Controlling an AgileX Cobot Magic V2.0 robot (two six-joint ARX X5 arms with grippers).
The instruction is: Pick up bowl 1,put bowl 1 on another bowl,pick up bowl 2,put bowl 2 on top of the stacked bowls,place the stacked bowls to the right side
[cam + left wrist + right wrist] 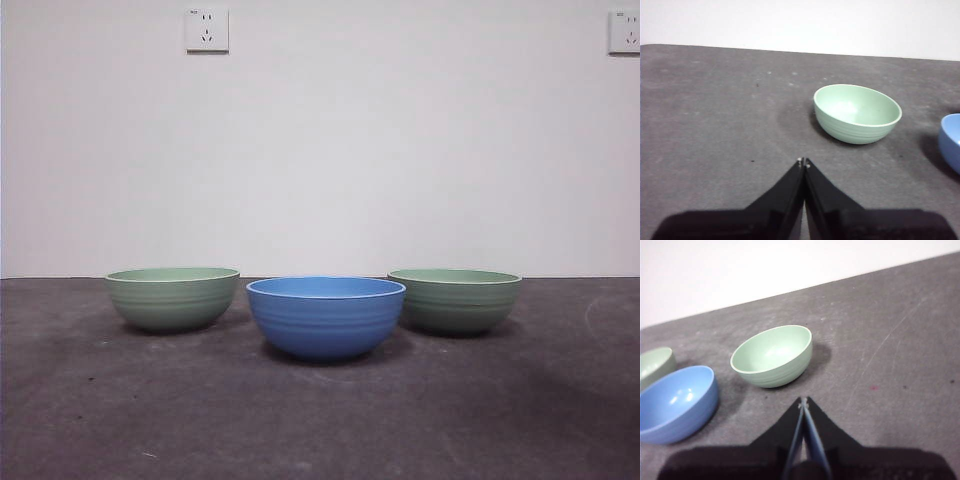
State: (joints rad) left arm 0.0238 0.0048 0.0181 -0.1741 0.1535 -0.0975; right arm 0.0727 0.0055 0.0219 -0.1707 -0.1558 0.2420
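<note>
- Nothing stacked yet: blue bowl (325, 316) stands alone, green bowls at its 10 (172, 297) and 2 o'clock (454, 299).
- Left gripper (803, 161) and right gripper (803, 401) both clenched, holding nothing.

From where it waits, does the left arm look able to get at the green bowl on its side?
Probably yes. The left gripper, jaws shut, hovers over bare table, with nothing between it and the green bowl. The blue bowl sits apart, off to that bowl's far side. The jaws must open first.
</note>
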